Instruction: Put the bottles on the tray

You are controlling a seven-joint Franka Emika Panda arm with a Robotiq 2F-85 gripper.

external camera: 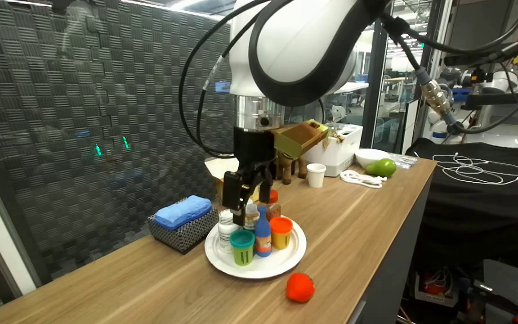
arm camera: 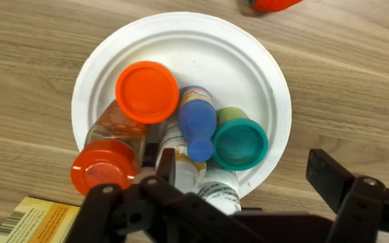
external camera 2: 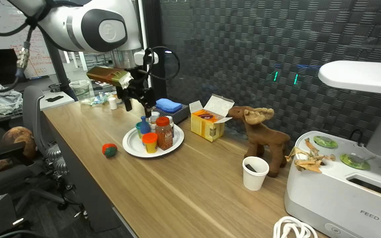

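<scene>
Claw (external camera 2: 138, 112) was spread wide near white bottles (arm camera: 219, 199) | contact could not be told | these were carried inside edge of tray (arm camera: 187, 22)

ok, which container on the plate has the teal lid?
The green tub, beside the blue bottle; the similar yellow tub has an orange lid, and no other teal lid shows.

In an exterior view: slanting down along the counter (external camera: 353, 216) from above, middle range; dark wall (external camera: 119, 99) left, bowl (external camera: 363, 158) far. In an exterior view: facing roughly back the opposite way, also slanting down; planter (external camera 2: 326, 195) near right, large. In both exterior views: plate (arm camera: 198, 50), cup (external camera 2: 254, 178), moose (external camera 2: 265, 138). Wrist view: close over plate, nearly straight down; gripper (arm camera: 241, 165) along near edge, carton (arm camera: 42, 222) corner near left. Plate common to all three.
</scene>
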